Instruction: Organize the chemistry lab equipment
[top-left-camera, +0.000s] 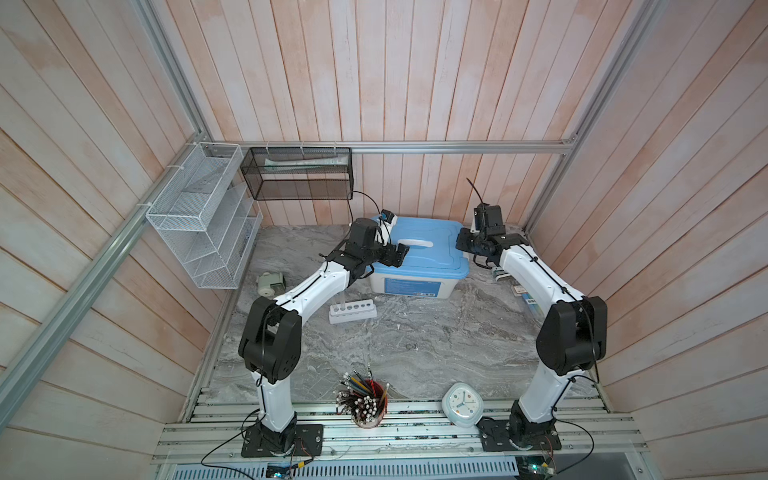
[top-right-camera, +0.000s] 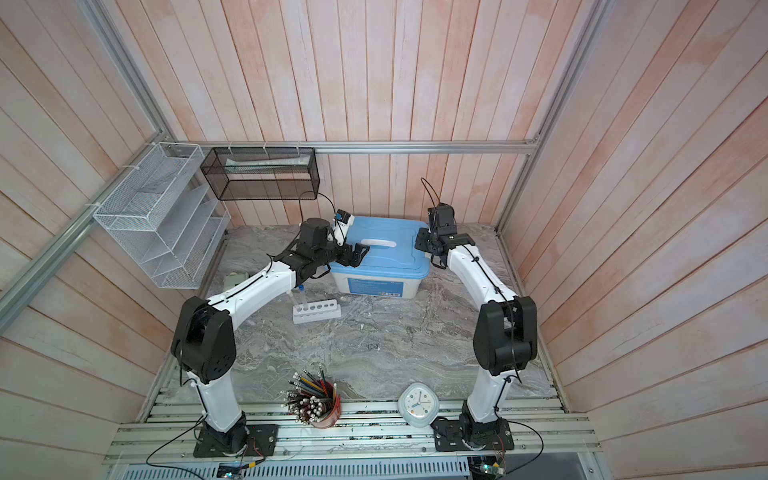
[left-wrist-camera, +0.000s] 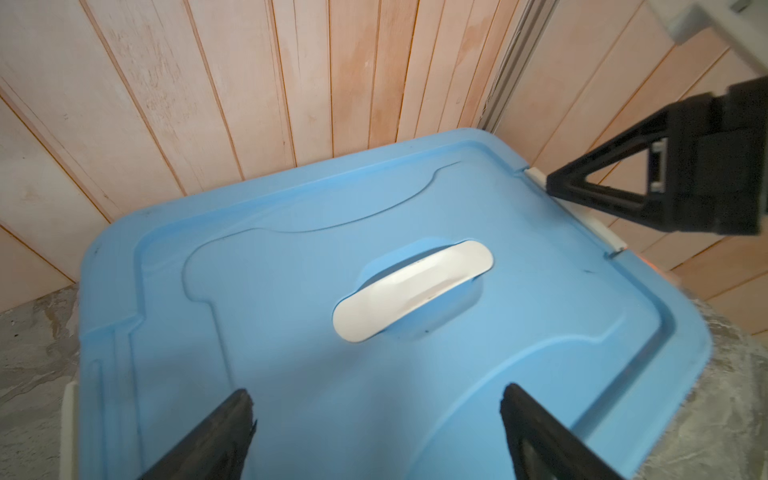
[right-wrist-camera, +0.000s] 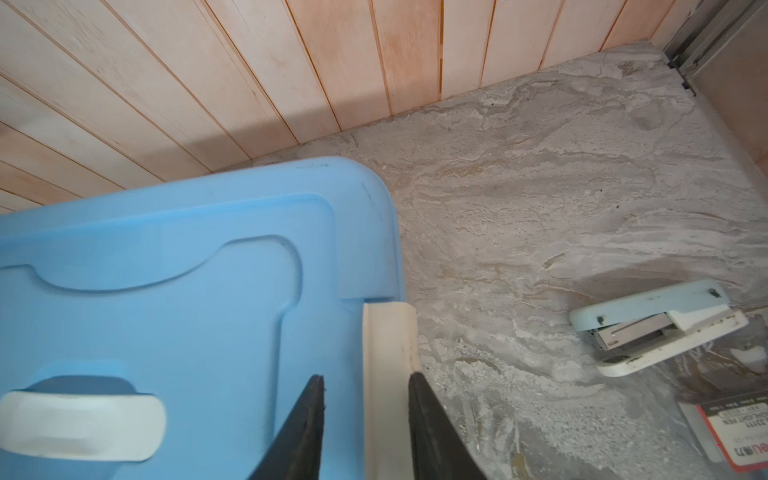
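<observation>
Pale plank walls (top-left-camera: 415, 83); seemingly marble tabletop (top-left-camera: 415, 340).

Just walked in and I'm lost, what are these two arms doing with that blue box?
Both arms are at the blue-lidded storage box at the back of the table. The right gripper has its jaws either side of the box's white side latch, not clamped tight. The left gripper hovers open over the lid near the white handle, holding nothing. The lid is on. The white rack, thin tubes standing at one end, sits in front.

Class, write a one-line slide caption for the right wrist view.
Right hand straddling the white latch of the blue lid, stapler nearby.
</observation>
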